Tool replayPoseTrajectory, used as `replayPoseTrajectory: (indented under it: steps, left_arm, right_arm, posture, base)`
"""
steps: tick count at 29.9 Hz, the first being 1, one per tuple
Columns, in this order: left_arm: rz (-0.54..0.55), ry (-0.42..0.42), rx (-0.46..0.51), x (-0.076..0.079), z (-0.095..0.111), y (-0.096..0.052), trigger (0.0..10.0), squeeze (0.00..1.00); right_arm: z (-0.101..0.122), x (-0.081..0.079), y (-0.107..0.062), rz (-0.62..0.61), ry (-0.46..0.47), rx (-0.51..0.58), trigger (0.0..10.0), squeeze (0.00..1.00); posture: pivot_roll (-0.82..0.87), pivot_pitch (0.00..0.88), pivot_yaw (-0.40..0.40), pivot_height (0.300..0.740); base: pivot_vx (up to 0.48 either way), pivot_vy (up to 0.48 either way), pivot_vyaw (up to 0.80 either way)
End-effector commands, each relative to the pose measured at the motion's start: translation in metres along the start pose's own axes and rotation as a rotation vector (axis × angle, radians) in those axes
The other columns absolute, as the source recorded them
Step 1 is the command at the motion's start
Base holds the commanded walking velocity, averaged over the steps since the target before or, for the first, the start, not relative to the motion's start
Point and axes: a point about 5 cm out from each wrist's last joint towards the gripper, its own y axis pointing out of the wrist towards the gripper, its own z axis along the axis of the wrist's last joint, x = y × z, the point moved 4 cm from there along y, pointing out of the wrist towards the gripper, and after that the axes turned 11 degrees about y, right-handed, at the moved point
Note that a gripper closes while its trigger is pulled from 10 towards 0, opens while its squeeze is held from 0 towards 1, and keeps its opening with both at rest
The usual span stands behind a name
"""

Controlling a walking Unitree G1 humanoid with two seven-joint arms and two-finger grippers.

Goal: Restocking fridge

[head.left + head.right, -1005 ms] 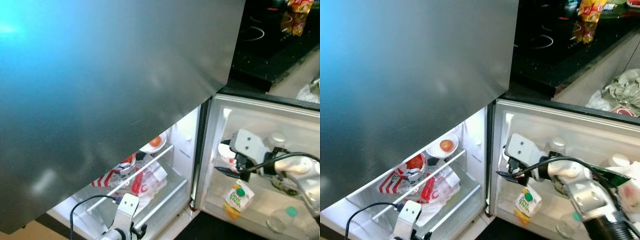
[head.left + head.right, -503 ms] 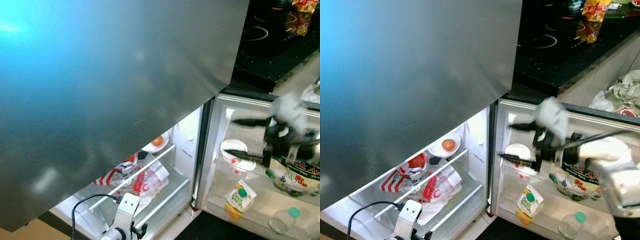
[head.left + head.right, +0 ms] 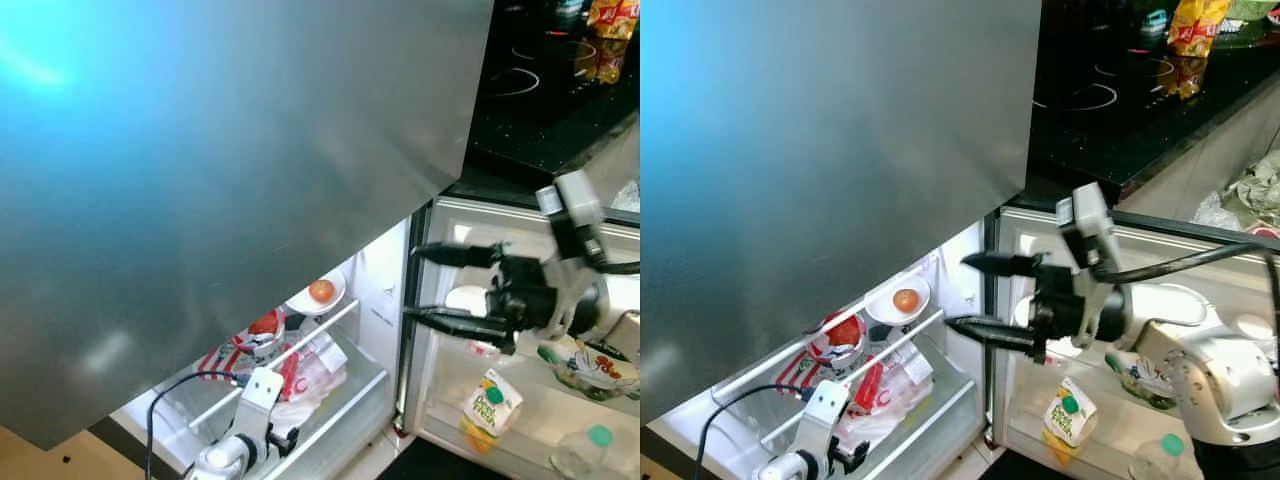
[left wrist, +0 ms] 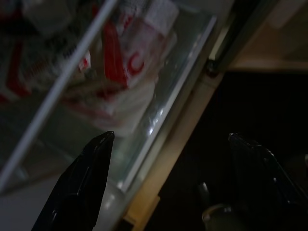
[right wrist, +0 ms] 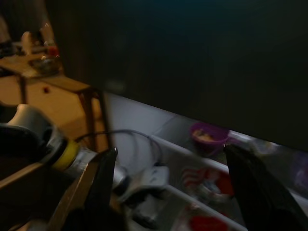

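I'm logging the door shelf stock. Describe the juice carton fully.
The juice carton is small, yellow and white, with a green round cap and green print on its face. It looks like coated card. It stands tilted in the door shelf of the open fridge, below the right gripper, which does not touch it. A clear bottle with a green cap lies nearby.

shelf rail (image 3: 875, 352): crossed in front of red-and-white packets (image 3: 880, 385) | door shelf (image 3: 520, 425): crowded by carton (image 3: 490, 405), bowl (image 3: 590, 365)
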Motion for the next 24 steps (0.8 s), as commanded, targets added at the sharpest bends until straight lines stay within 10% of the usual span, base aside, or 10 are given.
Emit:
replayPoseTrajectory:
  steps: [1,15,24]
  left_arm:
    - [0.011,-0.013,0.002,-0.007,0.003,0.0,10.0,0.0]
    - [0.024,-0.087,0.01,-0.007,-0.003,-0.003,10.0,0.0]
    - [0.017,-0.107,-0.036,0.001,-0.019,-0.006,10.0,0.0]
  right_arm:
    - [-0.023,0.005,0.003,-0.002,0.067,-0.067,10.0,0.0]
    - [-0.076,0.007,0.009,0.023,0.232,-0.192,10.0,0.0]
    - [-0.148,0.081,0.023,-0.481,0.249,-0.229,10.0,0.0]
  posture:
    - [-0.22,0.0,0.1,0.74]
    - [-0.21,0.037,0.081,0.74]
    - [-0.19,0.037,0.07,0.74]
  base:
    - [0.0,0.0,0.0]
    - [0.0,0.0,0.0]
    - [0.0,0.0,0.0]
